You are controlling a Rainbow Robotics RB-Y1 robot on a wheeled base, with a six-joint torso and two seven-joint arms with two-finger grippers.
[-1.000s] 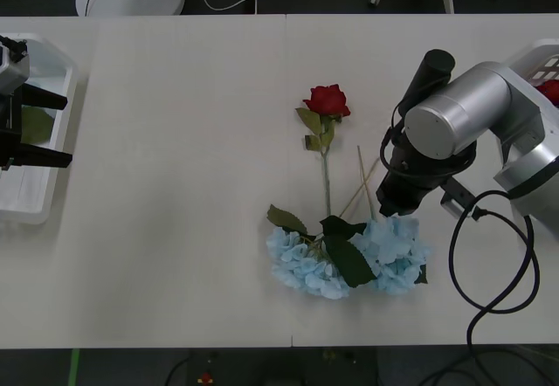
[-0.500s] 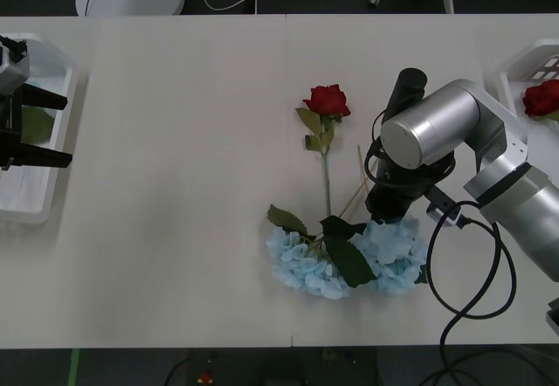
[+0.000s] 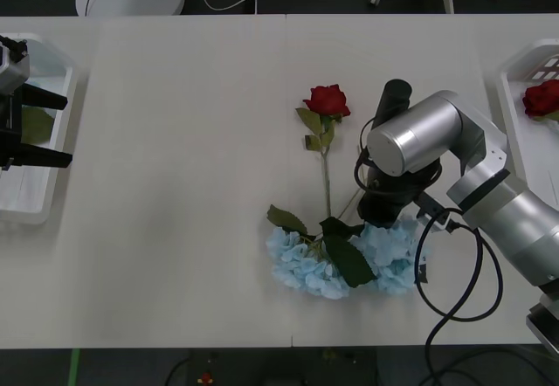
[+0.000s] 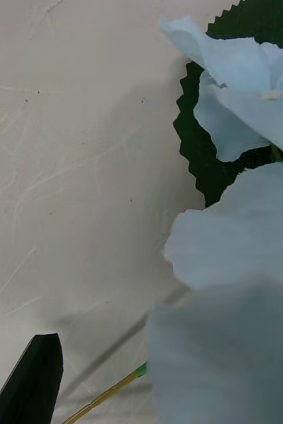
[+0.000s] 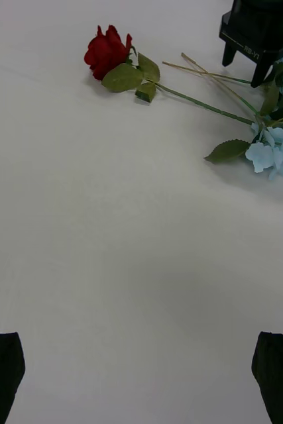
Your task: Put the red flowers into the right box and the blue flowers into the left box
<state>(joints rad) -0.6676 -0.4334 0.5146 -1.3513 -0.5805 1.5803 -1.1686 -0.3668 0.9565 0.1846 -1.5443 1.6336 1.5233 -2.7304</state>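
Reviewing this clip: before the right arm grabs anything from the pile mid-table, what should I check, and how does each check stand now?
1. Right gripper over the blue flowers: ok.
2. Its fingers spread around a stem: cannot tell.
3. Red rose outside the grasp zone: ok, though its stem runs under the blue heads.
4. Left box reachable: ok; left gripper hovers over it, open.
5. Right box has room: ok, one rose inside.
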